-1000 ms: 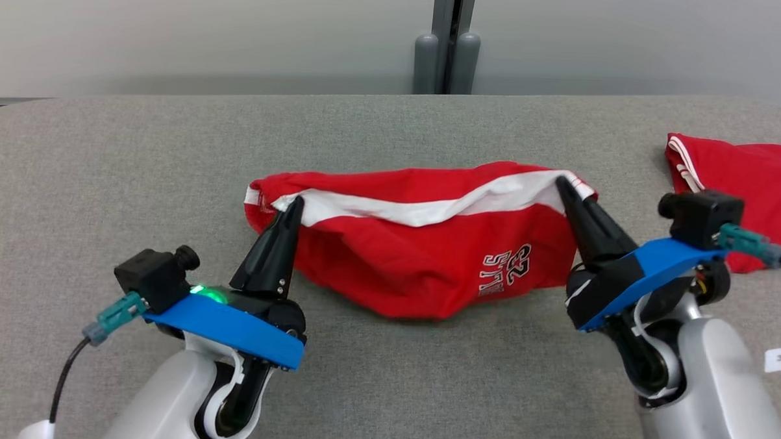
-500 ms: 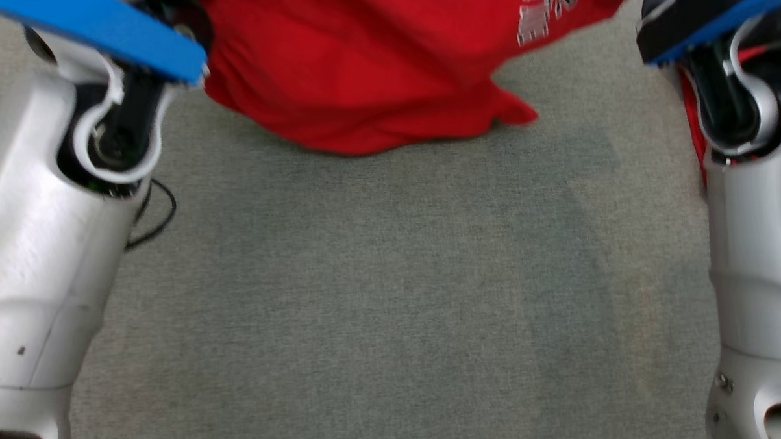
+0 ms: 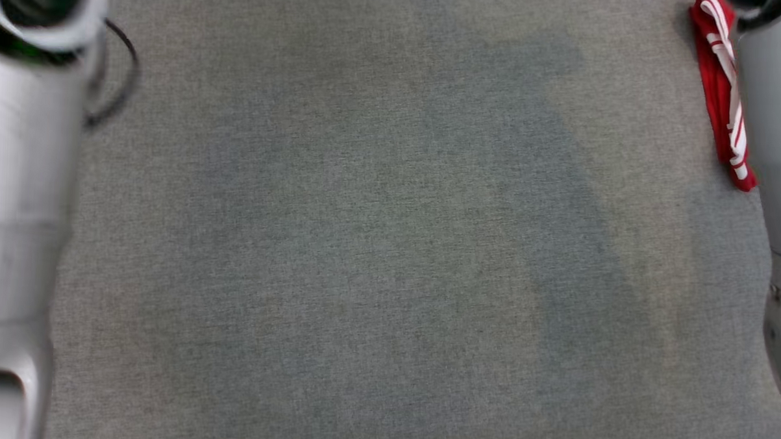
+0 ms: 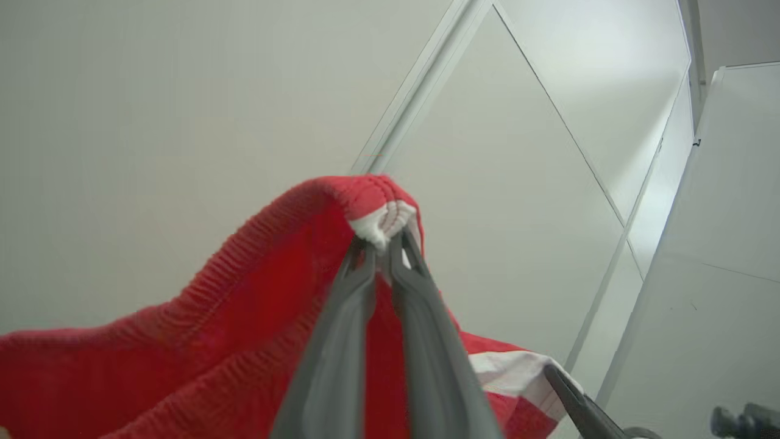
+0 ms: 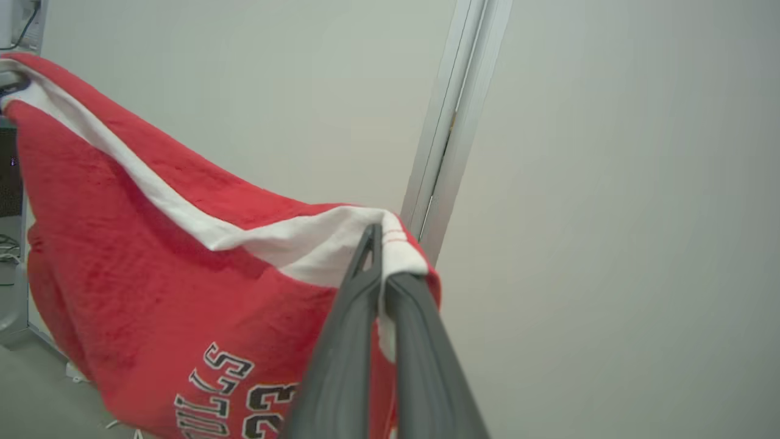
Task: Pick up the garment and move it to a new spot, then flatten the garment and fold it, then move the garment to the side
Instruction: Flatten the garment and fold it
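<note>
The left end effector (image 4: 384, 244) is clenched on a ribbed waistband corner of the red garment (image 4: 231, 329). The right end effector (image 5: 379, 256) is pinched shut on the white band at the other end. The cloth hangs stretched between them, raised above the grey desk (image 3: 389, 245). Another red striped cloth (image 3: 719, 94) lies at the desk's two o'clock. This looks like the carrying step. The next move calls for lowering it onto bare desk, away from that cloth, and spreading it flat.

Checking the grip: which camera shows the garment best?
Right wrist view: garment spread wide, lettering visible, hem in the right claw. Left wrist view: one bunched corner in the left claw. Head view: the table.
</note>
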Controlling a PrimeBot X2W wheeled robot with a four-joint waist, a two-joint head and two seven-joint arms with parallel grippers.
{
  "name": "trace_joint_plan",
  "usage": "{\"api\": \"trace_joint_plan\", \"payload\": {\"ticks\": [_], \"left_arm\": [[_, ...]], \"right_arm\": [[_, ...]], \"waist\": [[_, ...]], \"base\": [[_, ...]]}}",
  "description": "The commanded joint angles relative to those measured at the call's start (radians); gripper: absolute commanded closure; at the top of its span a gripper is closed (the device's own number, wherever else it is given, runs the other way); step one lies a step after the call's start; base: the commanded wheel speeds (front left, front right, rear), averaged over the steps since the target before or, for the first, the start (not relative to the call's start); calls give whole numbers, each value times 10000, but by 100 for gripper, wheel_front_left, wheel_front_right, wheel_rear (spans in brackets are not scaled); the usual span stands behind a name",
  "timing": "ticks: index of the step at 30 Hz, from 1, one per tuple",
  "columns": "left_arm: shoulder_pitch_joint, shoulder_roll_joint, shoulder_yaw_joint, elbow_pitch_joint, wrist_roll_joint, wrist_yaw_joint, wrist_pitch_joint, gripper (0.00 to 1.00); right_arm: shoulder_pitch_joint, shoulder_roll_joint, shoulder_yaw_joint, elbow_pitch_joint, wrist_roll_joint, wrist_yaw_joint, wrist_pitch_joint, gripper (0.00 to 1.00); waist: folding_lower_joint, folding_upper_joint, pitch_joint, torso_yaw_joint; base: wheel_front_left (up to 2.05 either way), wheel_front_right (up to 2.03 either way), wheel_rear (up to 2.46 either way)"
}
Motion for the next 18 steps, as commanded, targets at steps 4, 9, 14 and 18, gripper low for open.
{"api": "trace_joint_plan", "payload": {"ticks": [4, 9, 14, 18], "left_arm": [[1816, 78, -813, -337, -122, -83, -169, 100], [4306, 294, -1621, -216, -256, -80, -207, 100], [7079, 470, -1771, -412, -98, -79, -212, 100], [8883, 735, -2356, -914, -111, -78, -216, 100]], "right_arm": [[1383, -548, 1022, 406, 548, 2, 20, 100], [3627, -1405, 2438, 145, 2371, 2, 1162, 100], [5872, -2835, 4013, -1433, 4226, -3, 1853, 100], [7423, -4098, 4935, -3030, 5338, 2, 2344, 100]], "waist": [[0, -2, -96, 95], [0, -2, -599, 149], [0, -2, -1394, 132], [0, -2, -2078, 300]], "base": [[0, 0, 0], [0, 0, 0], [0, 0, 0], [0, 0, 0]]}}
